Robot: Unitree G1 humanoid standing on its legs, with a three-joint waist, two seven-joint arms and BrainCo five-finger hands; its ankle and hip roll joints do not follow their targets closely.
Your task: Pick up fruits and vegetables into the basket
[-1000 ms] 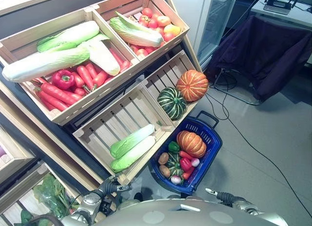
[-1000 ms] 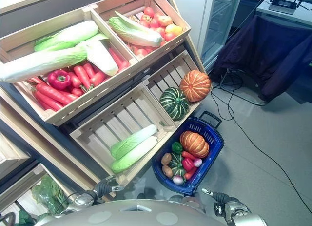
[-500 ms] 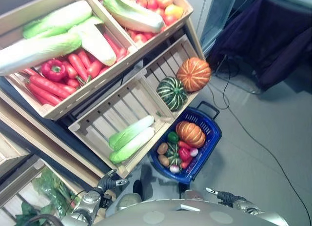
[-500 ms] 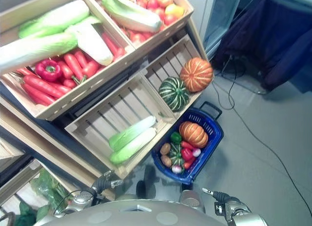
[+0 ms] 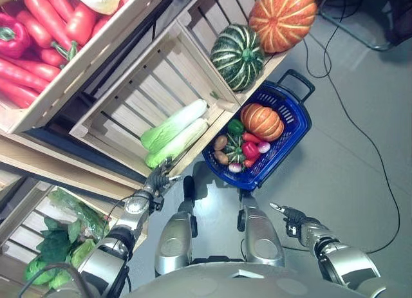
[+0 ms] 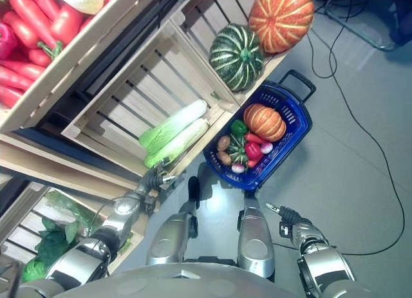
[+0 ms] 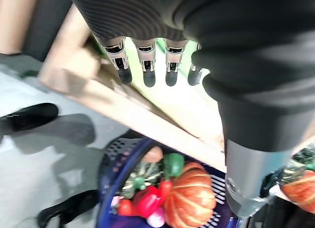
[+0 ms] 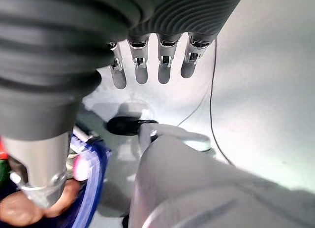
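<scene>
1. Silver fingers of the left hand (image 5: 156,181) hang straight and relaxed, holding nothing, just short of the front lip of the lower wooden crate (image 5: 109,108); I judge it is poised there for a reach at the cabbages
2. Right hand (image 5: 288,215) is low over the grey floor (image 5: 360,143), fingers likewise loose and empty, apparently idle
3. Blue basket (image 5: 283,153) sits on the floor against the crate's corner, close enough, I think, for a short drop from the shelf; it already carries a small orange pumpkin (image 5: 261,121), a green pepper, red peppers, potatoes and a radish
4. Two pale green cabbages (image 5: 175,123) lie side by side, slid down to the crate's low front edge
5. Further up, a striped green pumpkin (image 5: 238,56) and a large orange pumpkin (image 5: 282,18) rest in the neighbouring crate; red carrots (image 5: 38,15) fill the upper one
</scene>
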